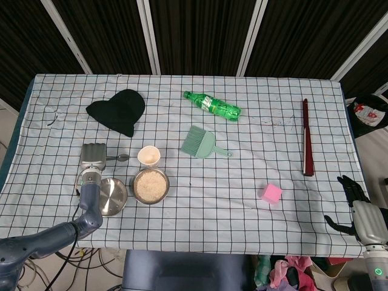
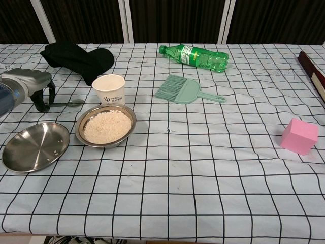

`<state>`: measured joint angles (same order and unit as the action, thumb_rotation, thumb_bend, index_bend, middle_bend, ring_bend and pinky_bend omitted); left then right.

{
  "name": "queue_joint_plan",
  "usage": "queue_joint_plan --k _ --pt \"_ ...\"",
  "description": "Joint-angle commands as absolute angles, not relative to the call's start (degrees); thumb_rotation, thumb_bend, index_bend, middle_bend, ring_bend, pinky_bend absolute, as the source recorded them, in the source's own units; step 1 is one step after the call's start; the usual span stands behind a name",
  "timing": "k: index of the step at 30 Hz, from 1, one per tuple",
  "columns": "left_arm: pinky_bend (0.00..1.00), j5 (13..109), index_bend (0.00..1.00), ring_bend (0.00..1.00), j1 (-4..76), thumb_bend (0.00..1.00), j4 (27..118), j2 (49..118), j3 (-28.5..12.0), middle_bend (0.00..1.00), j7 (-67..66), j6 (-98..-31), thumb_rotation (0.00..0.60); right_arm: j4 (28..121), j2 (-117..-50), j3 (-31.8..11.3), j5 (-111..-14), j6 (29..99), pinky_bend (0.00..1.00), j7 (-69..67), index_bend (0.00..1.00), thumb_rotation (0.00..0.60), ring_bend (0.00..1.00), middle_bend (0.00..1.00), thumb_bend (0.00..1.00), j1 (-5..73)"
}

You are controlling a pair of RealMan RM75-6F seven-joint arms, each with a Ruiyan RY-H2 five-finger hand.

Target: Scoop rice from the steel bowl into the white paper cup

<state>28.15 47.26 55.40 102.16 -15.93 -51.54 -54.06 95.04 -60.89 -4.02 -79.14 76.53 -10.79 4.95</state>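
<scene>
The steel bowl (image 1: 150,186) (image 2: 106,127) full of white rice stands near the table's front left. Just behind it stands the white paper cup (image 1: 148,156) (image 2: 109,90), upright. My left hand (image 1: 92,159) (image 2: 28,86) is left of the cup and holds the handle of a metal spoon (image 1: 121,157) (image 2: 72,103). The spoon's bowl points toward the cup and sits low over the cloth. My right hand (image 1: 356,209) hangs off the table's right front corner with its fingers spread and nothing in it; only the head view shows it.
A steel plate (image 1: 113,196) (image 2: 34,147) with a few grains lies left of the bowl. A black beanie (image 1: 118,110), a green bottle (image 1: 212,105), a green brush (image 1: 200,143), a pink cube (image 1: 271,193) and a dark red stick (image 1: 307,139) lie on the checked cloth.
</scene>
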Motion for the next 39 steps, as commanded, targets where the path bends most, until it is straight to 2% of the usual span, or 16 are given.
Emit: queue_joint_plan --k 1,39 --pt "1.0 28.2 0.51 1.0 47.3 0.39 55.5 102.1 -15.9 1.0 -51.5 -54.2 0.6 95.0 -60.9 -4.0 -79.2 76.5 0.21 -10.8 0.0 0.6 0.0 0.0 0.2 5.0" --pt "1.0 28.3 0.51 1.0 47.3 0.39 54.8 102.7 -15.7 1.0 -51.5 -54.0 0.6 95.1 -60.8 -4.0 -79.1 76.5 0.21 -10.9 0.0 0.6 0.0 0.0 0.21 4.9"
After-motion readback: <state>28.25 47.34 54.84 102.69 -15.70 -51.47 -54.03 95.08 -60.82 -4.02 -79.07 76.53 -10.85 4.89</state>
